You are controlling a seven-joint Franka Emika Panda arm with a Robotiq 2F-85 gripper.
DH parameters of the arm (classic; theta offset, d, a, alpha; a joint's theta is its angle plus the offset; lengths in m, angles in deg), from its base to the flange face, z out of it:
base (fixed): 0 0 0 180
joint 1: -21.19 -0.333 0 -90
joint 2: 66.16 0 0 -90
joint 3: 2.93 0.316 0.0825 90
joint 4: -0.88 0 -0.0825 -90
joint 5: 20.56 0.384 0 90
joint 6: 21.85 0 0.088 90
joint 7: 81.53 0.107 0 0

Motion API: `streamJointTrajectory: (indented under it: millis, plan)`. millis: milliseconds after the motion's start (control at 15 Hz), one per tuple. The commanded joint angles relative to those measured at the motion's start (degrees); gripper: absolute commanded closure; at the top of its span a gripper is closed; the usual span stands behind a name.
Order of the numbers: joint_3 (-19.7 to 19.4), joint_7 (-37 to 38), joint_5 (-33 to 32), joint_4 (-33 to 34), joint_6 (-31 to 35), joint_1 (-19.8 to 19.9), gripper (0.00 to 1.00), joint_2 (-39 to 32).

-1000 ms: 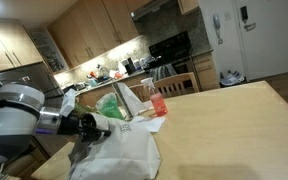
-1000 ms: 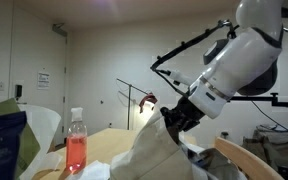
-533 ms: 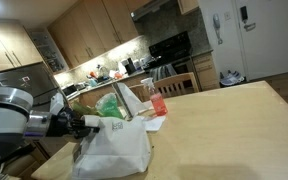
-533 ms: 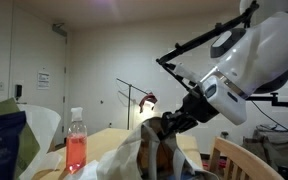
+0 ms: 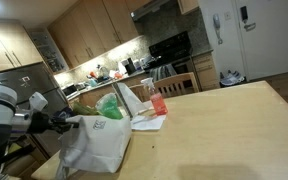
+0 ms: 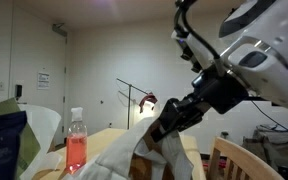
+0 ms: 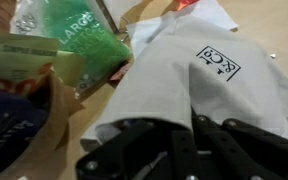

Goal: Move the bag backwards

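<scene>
The bag [image 5: 101, 146] is a large off-white fabric tote on the wooden table [image 5: 224, 125], near its left end. Its side carries a small dark square logo [image 7: 219, 62]. My gripper [image 5: 66, 123] is at the bag's left upper edge and is shut on the fabric. In the wrist view the black fingers [image 7: 144, 150] pinch a fold of the bag [image 7: 184, 80] at the gripper [image 7: 187, 135]. In an exterior view the gripper [image 6: 164, 125] holds the cloth up, and the bag [image 6: 114, 165] hangs stretched below it.
A clear bottle of red liquid [image 5: 159, 100] [image 6: 76, 150] stands behind the bag beside a green packet [image 5: 111, 105] [image 7: 79, 35] and white papers [image 5: 149, 122]. A blue bag [image 7: 9, 120] lies close by. A wooden chair back [image 6: 246, 160] stands nearby. Kitchen counters lie beyond.
The jaws have closed on the bag's fabric. The arm has drawn back towards the left in an exterior view, and the bag has slid along the table with it.
</scene>
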Motion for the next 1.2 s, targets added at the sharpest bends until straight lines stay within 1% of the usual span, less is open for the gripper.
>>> streamJointTrajectory:
  millis: [0, 67, 267, 467, 533, 600, 667, 733, 800, 867, 933, 1067, 1133]
  plan:
    - [10.9, 7.0, -2.3, 2.0, 4.5, 8.0, 0.99, -4.2]
    - [14.9, 9.4, -3.1, 2.1, 4.5, 11.7, 0.99, -4.8]
    - [24.9, 15.9, -5.7, 1.8, 6.8, 24.1, 0.99, -6.2]
    - [32.5, 23.1, -9.5, 1.5, 11.7, 36.4, 0.99, -7.8]
    - [26.0, 20.6, -10.2, 0.8, 8.9, 31.3, 0.99, -3.6]
    - [26.5, 22.1, -11.4, 0.8, 9.2, 33.0, 0.99, -4.9]
    - [25.6, 21.6, -11.7, 0.7, 9.1, 33.1, 0.99, -6.0]
    - [24.8, 21.2, -11.9, 0.5, 8.4, 33.0, 0.71, -6.6]
    - [24.3, 20.3, -12.0, -0.1, 7.6, 32.9, 0.7, -7.4]
    - [32.2, 25.0, -12.6, 0.3, 10.5, 40.6, 0.64, -14.4]
    - [33.8, 24.3, -12.6, -0.7, 9.9, 41.9, 0.56, -15.9]
    - [42.8, 21.8, -10.9, -2.8, 6.9, 48.7, 0.41, -19.8]
    - [46.9, 20.7, -10.4, -3.3, 5.7, 51.6, 0.54, -21.4]
